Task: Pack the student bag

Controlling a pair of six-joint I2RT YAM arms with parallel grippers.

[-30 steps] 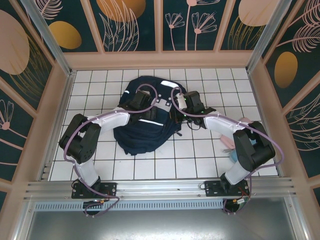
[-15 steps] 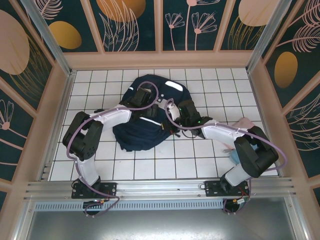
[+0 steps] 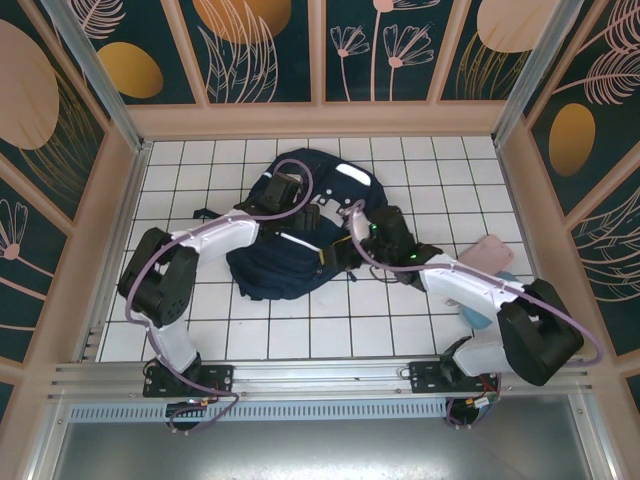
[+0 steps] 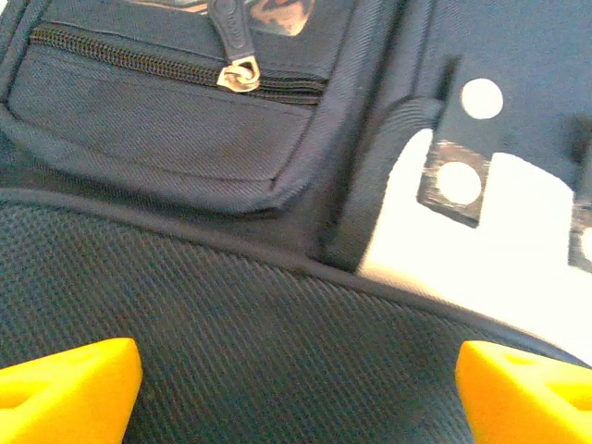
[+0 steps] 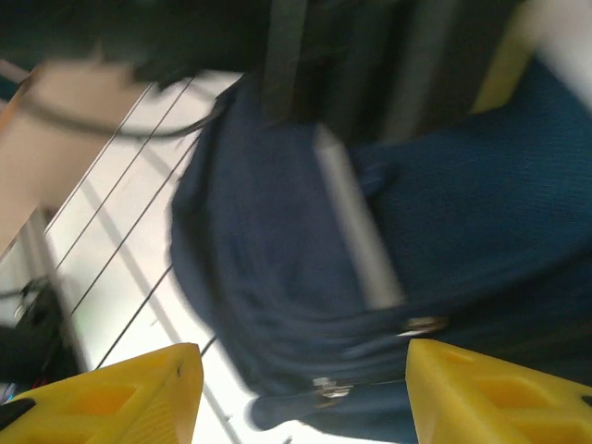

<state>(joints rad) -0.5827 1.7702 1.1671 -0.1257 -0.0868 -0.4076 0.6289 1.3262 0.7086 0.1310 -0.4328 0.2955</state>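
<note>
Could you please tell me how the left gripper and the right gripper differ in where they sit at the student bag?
The left gripper hovers over the far part of the student bag, the right gripper at its right edge. Dark fabric and a zipped pocket face the left gripper; the right gripper also has white tiles below. Both have yellow fingertips, open, holding nothing.

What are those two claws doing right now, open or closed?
Left gripper: open, fingers spread over the student bag, holding nothing.
Right gripper: open, facing the student bag, holding nothing.
</note>
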